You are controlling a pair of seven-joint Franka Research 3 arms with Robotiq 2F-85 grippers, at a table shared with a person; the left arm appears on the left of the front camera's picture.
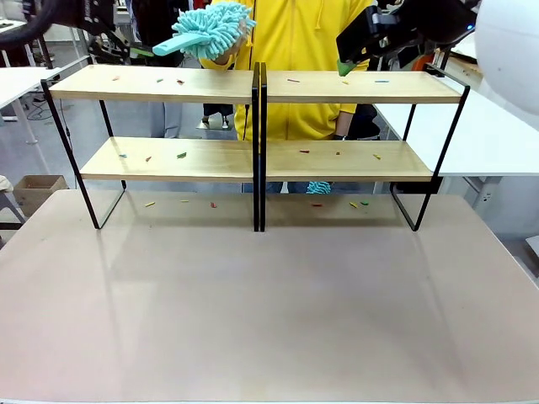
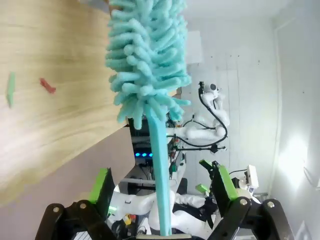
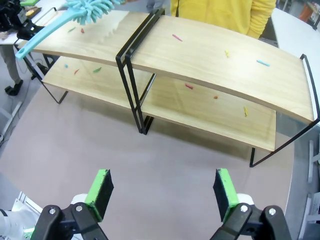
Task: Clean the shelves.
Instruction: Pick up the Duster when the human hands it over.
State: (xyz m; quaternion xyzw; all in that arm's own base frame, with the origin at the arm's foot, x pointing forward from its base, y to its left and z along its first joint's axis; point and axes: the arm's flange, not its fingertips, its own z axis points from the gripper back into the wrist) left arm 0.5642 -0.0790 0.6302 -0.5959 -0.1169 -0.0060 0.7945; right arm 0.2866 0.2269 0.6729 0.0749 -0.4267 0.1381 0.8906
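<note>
The shelves, two wooden two-tier racks with black frames [image 1: 257,143], stand side by side across the far part of the table, also seen from above [image 3: 131,75]. Small coloured scraps [image 1: 180,82] lie on both boards. A teal fluffy duster [image 1: 210,29] hangs over the left rack's top board, with a person's hand at its head. Its handle [image 2: 160,175] runs down between the fingers of my left gripper [image 2: 162,185], which is open and wide of it. My right gripper [image 3: 162,187] is open and empty, high above the table; from the front it sits over the right rack [image 1: 354,52].
A person in a yellow top [image 1: 295,50] stands behind the racks. More scraps [image 1: 358,204] lie on the pinkish table [image 1: 269,303] under the lower boards. White tables [image 1: 497,135] flank both sides, and a cardboard box [image 1: 38,189] sits on the floor at left.
</note>
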